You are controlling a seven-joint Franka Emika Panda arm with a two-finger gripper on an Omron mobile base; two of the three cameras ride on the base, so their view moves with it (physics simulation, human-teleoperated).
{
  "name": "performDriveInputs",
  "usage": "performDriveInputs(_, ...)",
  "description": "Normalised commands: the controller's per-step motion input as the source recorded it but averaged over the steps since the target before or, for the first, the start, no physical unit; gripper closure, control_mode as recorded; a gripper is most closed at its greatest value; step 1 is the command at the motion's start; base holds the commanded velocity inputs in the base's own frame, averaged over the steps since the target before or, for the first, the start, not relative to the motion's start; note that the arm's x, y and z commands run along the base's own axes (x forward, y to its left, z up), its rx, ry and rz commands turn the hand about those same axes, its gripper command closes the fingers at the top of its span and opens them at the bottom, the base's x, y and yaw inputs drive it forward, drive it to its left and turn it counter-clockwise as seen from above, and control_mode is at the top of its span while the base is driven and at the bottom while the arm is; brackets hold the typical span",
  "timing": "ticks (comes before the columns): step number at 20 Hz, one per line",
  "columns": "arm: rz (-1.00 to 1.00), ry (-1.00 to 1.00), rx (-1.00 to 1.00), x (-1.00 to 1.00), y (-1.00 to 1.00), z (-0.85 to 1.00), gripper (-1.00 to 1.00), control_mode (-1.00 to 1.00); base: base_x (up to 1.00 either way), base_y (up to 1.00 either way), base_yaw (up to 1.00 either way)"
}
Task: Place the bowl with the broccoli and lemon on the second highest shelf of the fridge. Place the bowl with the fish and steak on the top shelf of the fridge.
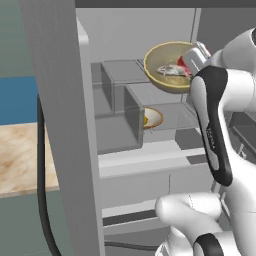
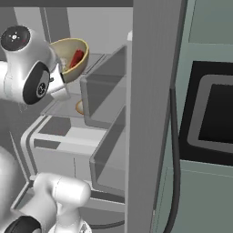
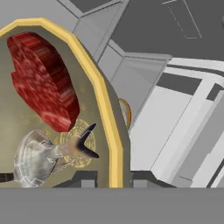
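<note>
Pincer [image 3: 113,183] clamps bowl [image 1: 172,67] rim (steak [image 3: 43,78], fish [image 3: 48,153] inside).

Arm [image 1: 212,125] raised high, gripper [image 1: 189,66] pinched narrow on the rim of the bowl [image 1: 165,54].

Left base view: white elbow link low at 5 o'clock, dark-striped forearm climbing near vertical toward 1 o'clock, wrist bent over at the top, hand pointing toward 9 o'clock. Right base view: bulky wrist joints at 10 o'clock, gripper [image 2: 61,72] angled down toward 4 o'clock from them, lower link lying across 7 o'clock. Hand view: both dark fingertips [image 3: 87,182] at 6 o'clock, one on each side of the yellow rim, jaws nearly closed with only the wall thickness between them.
</note>
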Motion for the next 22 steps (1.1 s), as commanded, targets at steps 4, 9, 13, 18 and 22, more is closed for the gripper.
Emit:
performDriveInputs(4,0.00,0.00,0.00,1.00,-0.01,-0.01,1.00,-1.00,0.00,0.00,0.00)
performDriveInputs(9,-0.03,0.00,0.00,1.00,0.00,-0.01,1.00,-1.00,0.00,0.00,0.00)
performDriveInputs(13,-0.06,0.00,0.00,1.00,-0.01,-0.14,1.00,-1.00,0.00,0.00,0.00)
performDriveInputs(18,-0.09,0.00,0.00,0.95,-0.11,-0.39,1.00,-1.00,0.00,0.00,0.00)
performDriveInputs(22,-0.03,0.00,-0.01,0.47,-0.05,-0.08,1.00,-1.00,0.00,0.00,0.00)
